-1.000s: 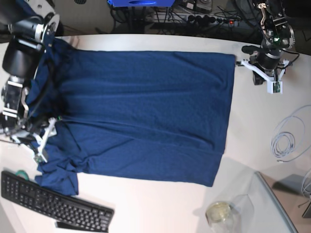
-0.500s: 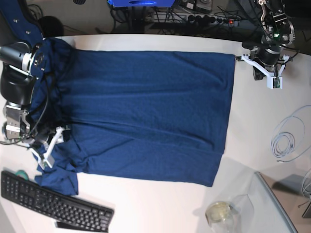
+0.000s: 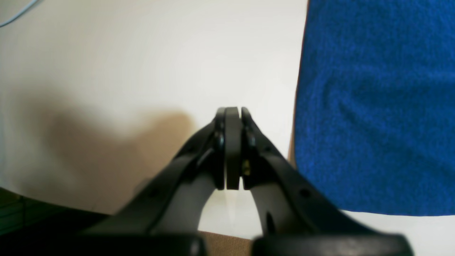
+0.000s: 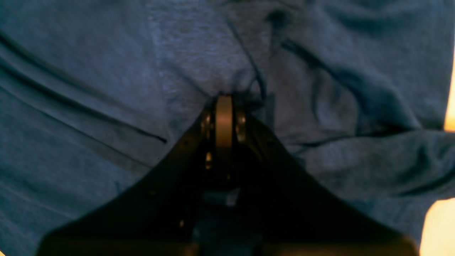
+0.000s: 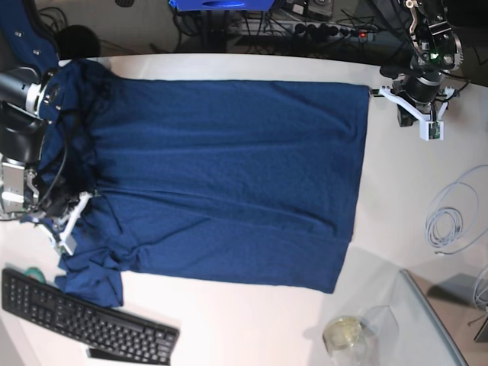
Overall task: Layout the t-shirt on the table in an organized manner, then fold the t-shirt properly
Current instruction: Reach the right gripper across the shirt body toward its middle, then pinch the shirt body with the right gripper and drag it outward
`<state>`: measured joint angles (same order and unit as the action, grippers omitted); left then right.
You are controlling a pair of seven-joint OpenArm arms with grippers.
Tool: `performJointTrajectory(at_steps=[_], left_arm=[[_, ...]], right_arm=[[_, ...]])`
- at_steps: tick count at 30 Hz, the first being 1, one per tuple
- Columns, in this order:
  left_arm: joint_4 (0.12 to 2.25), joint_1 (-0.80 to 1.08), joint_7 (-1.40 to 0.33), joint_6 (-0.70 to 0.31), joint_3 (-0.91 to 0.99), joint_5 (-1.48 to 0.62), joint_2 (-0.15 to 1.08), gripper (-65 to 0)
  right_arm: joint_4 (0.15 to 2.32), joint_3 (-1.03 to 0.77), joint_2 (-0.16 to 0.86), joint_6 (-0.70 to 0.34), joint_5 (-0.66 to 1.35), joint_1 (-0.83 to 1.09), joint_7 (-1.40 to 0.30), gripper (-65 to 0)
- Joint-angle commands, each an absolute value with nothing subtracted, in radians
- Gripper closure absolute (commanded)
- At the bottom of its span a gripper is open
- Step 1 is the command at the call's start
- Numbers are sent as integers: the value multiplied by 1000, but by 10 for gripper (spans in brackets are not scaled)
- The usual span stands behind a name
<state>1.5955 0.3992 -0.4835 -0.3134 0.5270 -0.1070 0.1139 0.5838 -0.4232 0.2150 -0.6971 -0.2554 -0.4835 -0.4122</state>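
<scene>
The dark navy t-shirt [image 5: 229, 175] lies spread across the white table [image 5: 252, 320], smooth at the far side and bunched near the sleeves on the left. My right gripper [image 5: 82, 204] sits on that bunched part. In the right wrist view it [image 4: 224, 99] is shut, and folds of the t-shirt [image 4: 106, 89] pucker toward its tip. My left gripper [image 5: 379, 93] hovers by the shirt's far right corner. The left wrist view shows it [image 3: 233, 111] shut with nothing in it, over bare table [image 3: 142, 53] just left of the t-shirt's edge [image 3: 376, 106].
A black keyboard [image 5: 84, 324] lies at the near left, just below the shirt's crumpled corner. A glass jar [image 5: 347, 333] stands at the near right beside a clear panel. A coiled pale cable [image 5: 450, 221] lies at the right edge. Cables and gear crowd the space behind the table.
My right gripper has closed, pinching the bunched cloth at the shirt's left side, and its arm has shifted slightly. The left arm barely moved.
</scene>
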Motion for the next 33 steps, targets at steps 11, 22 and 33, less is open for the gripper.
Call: performJointTrajectory(at_steps=[11, 22, 33], left_arm=[[1612, 400, -464, -308, 532, -114, 124, 0], [1612, 395, -464, -308, 532, -114, 124, 0], [1612, 400, -464, -308, 532, -113, 128, 0]], right_arm=[[1006, -426, 154, -698, -239, -427, -572, 0], [1412, -252, -16, -698, -236, -335, -782, 0], [1463, -120, -114, -698, -236, -323, -826, 0]])
